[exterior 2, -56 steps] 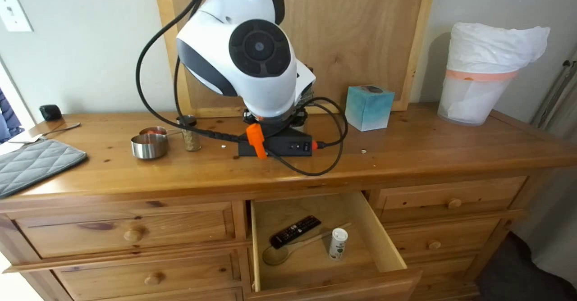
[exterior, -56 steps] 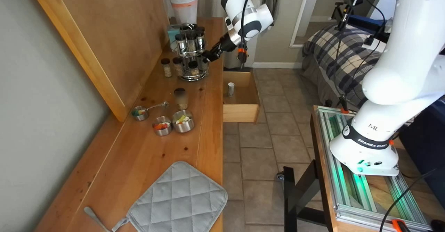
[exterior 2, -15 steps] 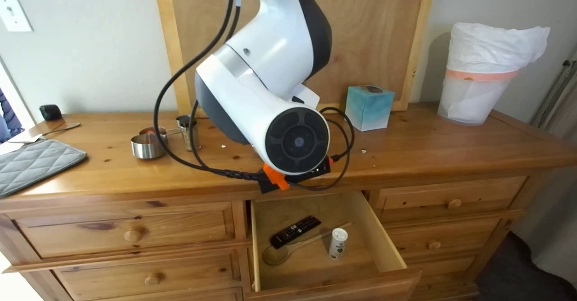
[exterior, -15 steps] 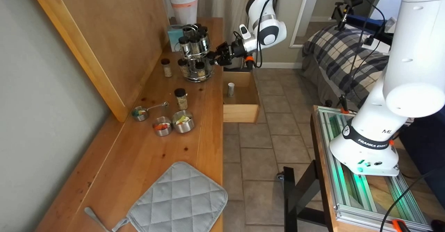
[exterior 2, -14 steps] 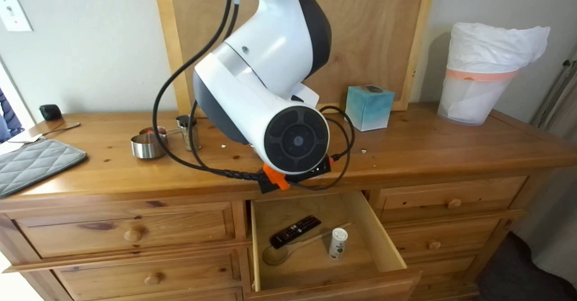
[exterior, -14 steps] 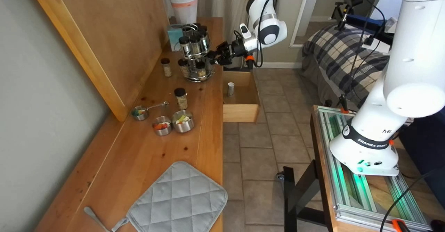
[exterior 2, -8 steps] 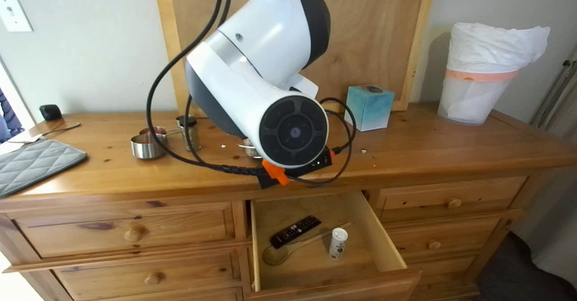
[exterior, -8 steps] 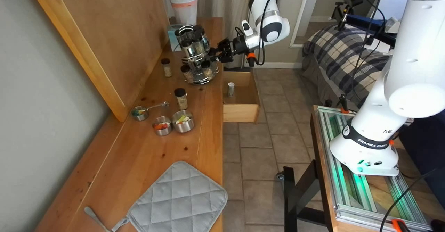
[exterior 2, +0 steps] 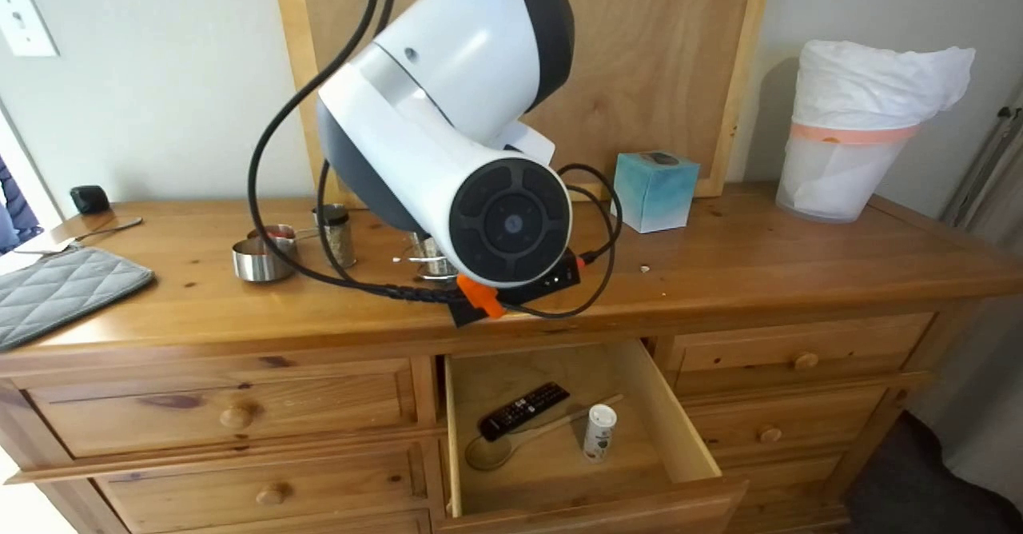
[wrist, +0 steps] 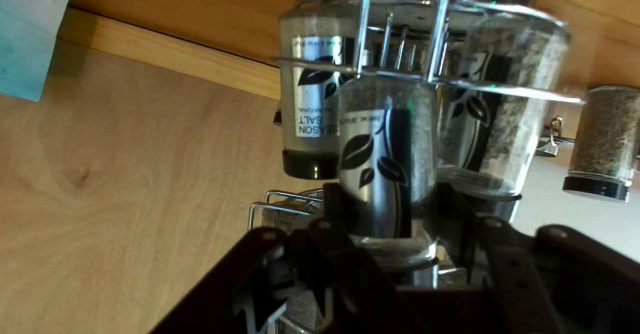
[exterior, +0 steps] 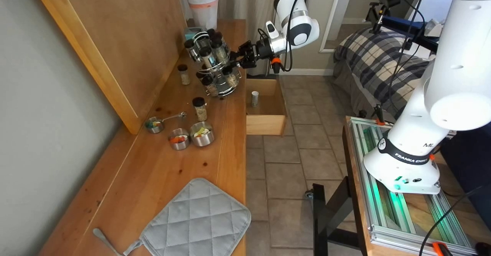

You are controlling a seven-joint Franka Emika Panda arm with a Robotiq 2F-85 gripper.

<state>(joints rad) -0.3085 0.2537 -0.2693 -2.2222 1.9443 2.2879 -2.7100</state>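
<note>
- Currently, the largest thing before you is the wooden surface [exterior: 153, 179].
- Under its edge you have a pulled-out drawer [exterior 2: 607, 514]; inside, a remote [exterior 2: 523, 412] lies and a white shaker [exterior 2: 599, 432] stands.
- Then you see the spice rack [wrist: 438, 31], which is tilted, with other jars [wrist: 316, 96] in two tiers.
- Your gripper [wrist: 391, 206] pinches one glass jar [wrist: 382, 154] between its two fingers, as the wrist view shows.
- This glass jar is at the rack's lower tier; whether it sits fully in place, you cannot tell.
- A loose jar [exterior: 200, 109] stands upright near the rack.
</note>
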